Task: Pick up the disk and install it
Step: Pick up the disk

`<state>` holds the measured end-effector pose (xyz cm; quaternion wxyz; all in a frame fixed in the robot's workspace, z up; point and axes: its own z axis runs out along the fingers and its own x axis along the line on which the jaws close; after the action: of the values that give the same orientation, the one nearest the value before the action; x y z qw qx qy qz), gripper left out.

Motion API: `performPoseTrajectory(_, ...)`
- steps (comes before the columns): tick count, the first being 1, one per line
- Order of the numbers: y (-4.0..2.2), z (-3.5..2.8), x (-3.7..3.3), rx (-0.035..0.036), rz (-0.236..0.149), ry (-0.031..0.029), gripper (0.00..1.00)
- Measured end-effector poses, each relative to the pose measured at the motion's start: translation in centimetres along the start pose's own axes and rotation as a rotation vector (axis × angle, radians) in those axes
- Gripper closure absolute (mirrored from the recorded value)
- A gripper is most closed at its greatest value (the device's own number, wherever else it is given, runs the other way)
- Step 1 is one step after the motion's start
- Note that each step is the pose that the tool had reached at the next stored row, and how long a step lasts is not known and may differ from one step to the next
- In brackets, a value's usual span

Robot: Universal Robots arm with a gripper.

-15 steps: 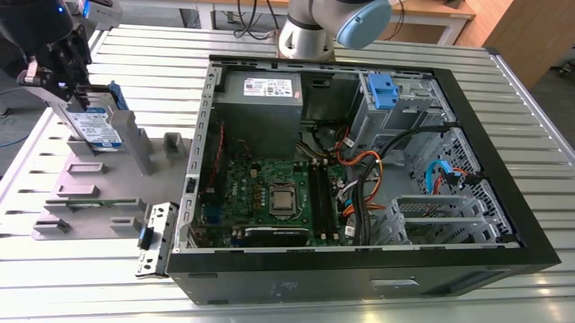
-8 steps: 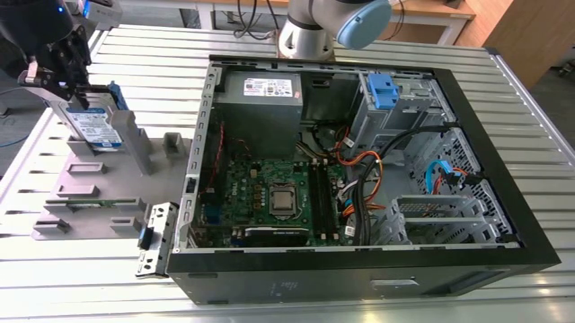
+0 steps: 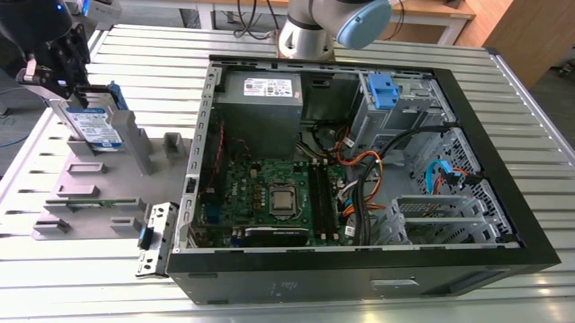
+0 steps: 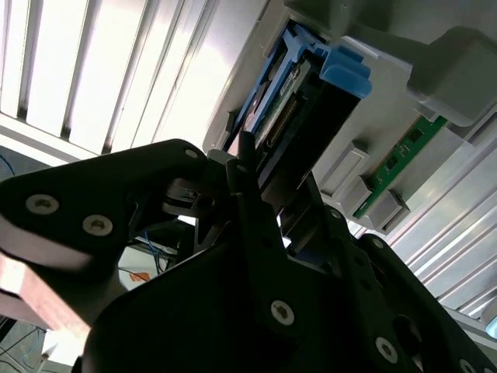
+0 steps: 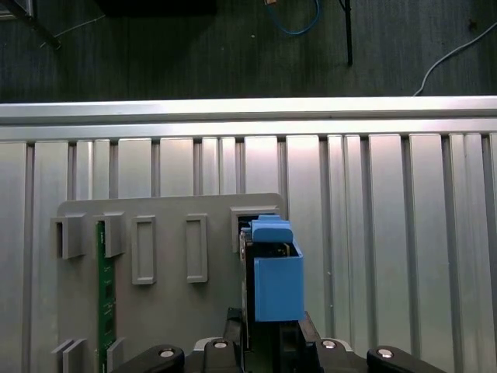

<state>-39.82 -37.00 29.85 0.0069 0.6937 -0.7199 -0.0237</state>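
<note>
The disk (image 3: 97, 129) stands on edge in a slot of the grey fixture (image 3: 108, 192) at the exterior view's left, its white-and-blue label facing out and blue rails along its sides. My gripper (image 3: 83, 93) comes down on its top edge from above and is shut on it. In the first wrist view the disk's blue rail (image 5: 276, 280) runs straight out from between the gripper (image 5: 268, 336) fingers. The second wrist view shows the disk (image 4: 311, 85) end-on with a dark finger (image 4: 248, 194) against its side.
The open computer case (image 3: 503, 168) lies at the exterior view's right, with a motherboard (image 3: 269, 195), a grey power-supply box (image 3: 260, 101) and a drive cage with a blue part (image 3: 382, 91). A green memory stick (image 3: 90, 202) rests in the fixture. A metal bracket (image 3: 153, 239) lies beside the case.
</note>
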Motion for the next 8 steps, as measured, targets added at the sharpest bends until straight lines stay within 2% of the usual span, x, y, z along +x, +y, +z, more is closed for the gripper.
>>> performPoseTrajectory(8, 0.01, -0.23, -0.01, 0.0000, 0.000, 0.0000, 0.62)
